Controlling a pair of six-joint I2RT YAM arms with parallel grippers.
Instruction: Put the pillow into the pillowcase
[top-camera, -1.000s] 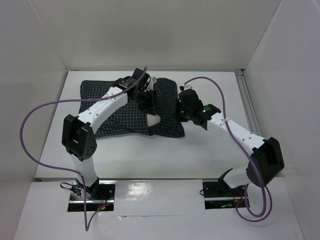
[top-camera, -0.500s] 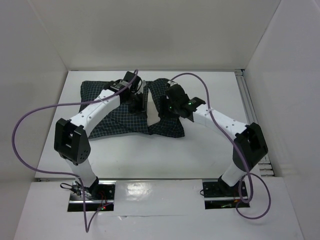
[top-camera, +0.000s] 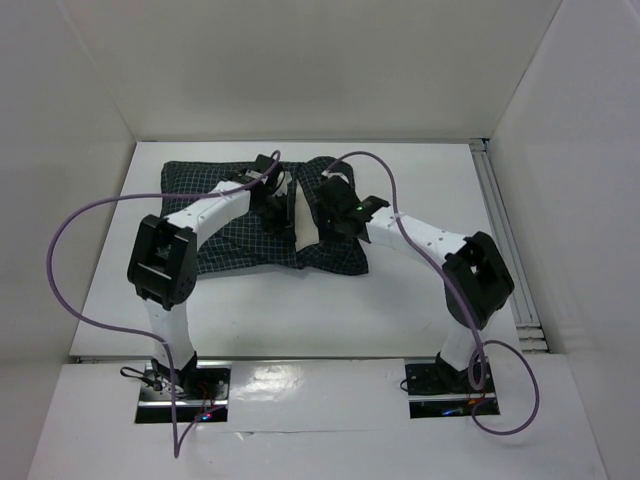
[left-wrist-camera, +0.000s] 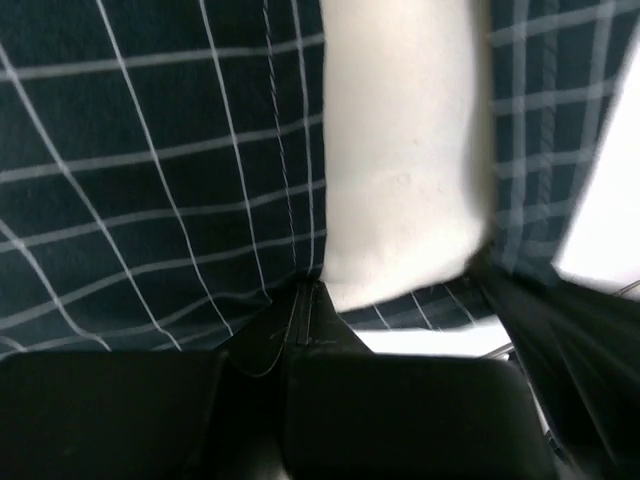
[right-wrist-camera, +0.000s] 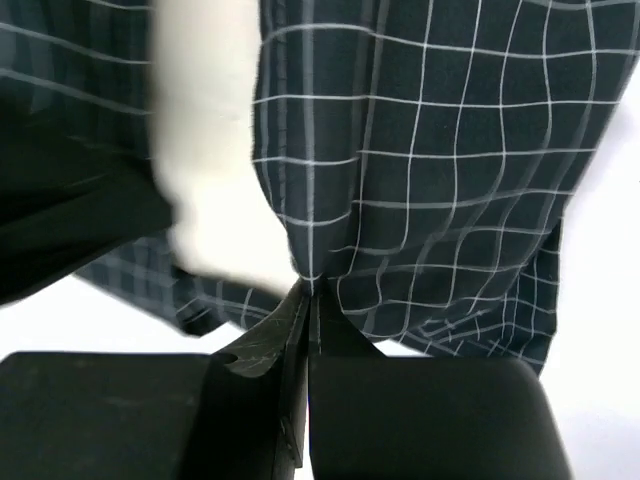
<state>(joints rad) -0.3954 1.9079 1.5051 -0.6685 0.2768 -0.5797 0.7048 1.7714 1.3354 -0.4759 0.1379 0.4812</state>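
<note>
White table (top-camera: 420, 290) boxed in by plain white walls, with the dark checked pillowcase (top-camera: 215, 195) spread across its far half. Looks plump along its length, so probably already carrying most of the pillow (top-camera: 302, 222), seen only as a narrow pale strip in the middle of the cloth.

Held from both sides of that strip. Left gripper (left-wrist-camera: 305, 292) pressed together on a pinch of checked fabric just beside the white edge. Right gripper (right-wrist-camera: 308, 288) likewise clamped on the facing flap, with grid cloth bunching up from its tips.

About as close together as a second ago. Then as now only a slim slit, with both flaps nearly meeting over the cushion.

Reads as the closing stage: dragging the two hems across the last exposed part. Not finished yet, with white showing between the flaps. Calls for a little more pull inward, with both pinches kept firm. Risks a slipped hem or the soft filling bulging back out.
</note>
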